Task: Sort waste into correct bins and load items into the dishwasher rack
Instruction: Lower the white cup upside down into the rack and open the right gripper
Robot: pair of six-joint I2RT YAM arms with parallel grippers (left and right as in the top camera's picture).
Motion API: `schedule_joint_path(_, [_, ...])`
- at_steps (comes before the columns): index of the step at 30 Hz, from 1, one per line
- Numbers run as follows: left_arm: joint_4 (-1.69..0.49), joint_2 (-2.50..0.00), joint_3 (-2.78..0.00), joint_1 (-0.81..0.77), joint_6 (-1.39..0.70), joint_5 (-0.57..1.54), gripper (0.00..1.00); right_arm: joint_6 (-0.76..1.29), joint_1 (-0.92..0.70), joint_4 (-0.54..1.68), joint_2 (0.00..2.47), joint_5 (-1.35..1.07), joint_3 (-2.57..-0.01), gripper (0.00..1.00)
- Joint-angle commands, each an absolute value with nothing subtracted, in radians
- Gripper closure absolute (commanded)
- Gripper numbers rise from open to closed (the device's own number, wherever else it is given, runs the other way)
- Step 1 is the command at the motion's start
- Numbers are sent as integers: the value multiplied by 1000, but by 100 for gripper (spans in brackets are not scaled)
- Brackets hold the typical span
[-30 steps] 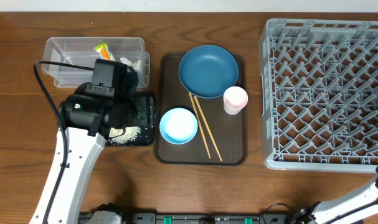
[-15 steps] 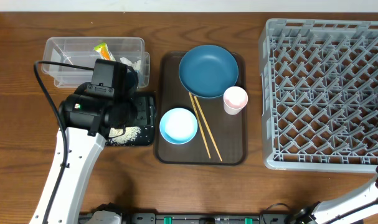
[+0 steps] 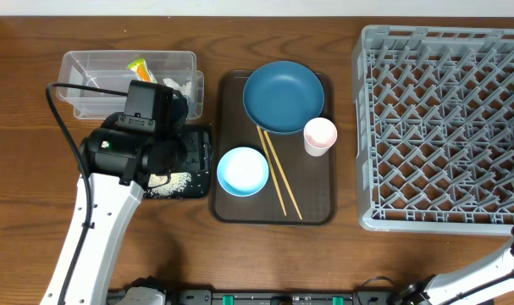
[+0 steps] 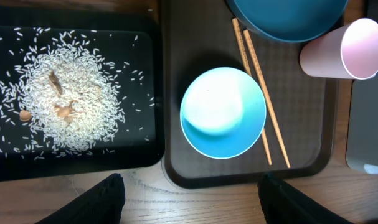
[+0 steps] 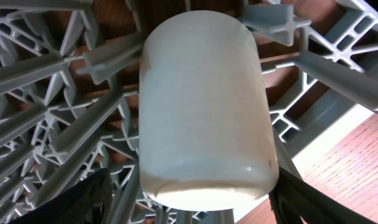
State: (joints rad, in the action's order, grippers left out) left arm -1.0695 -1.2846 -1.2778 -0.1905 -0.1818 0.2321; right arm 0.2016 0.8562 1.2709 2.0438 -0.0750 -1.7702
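The right end effector (image 5: 192, 180) stood apart around the cup (image 5: 204, 106) on the rack (image 5: 51, 68); a careless retreat could snag and roll it. The left end effector (image 4: 190, 180) hung apart, empty.

One rack (image 3: 443, 127). One brown tray (image 3: 231, 207). One blue plate (image 3: 283, 97). One light blue bowl (image 3: 242, 170). Two cups: pink cup (image 3: 319, 135), white cup (image 5: 204, 106). Two chopsticks (image 3: 271, 169). One clear tub (image 3: 87, 63). One black tray (image 3: 199, 157). One rice pile (image 4: 67, 102). One wrapper (image 3: 139, 67). One tissue (image 3: 180, 85).
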Motion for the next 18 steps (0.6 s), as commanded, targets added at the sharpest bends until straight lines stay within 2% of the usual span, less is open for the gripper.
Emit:
schedule_joint_path(1, [-1073, -1280, -1280, -186, -168, 223, 29, 217, 870, 1267, 2012, -95, -1791, 23])
schedule_joint_path(14, [-1073, -1280, -1280, -186, -168, 223, 29, 229, 861, 1267, 1816, -151, -1909, 24])
schedule_joint_path(16, [-1073, -1280, -1280, -186, -168, 223, 29, 213, 850, 1295, 1799, -151, -1909, 30])
schedule_joint_path(18, [-1073, -1280, -1280, -186, -168, 223, 29, 204, 838, 1331, 1793, -132, -1909, 49])
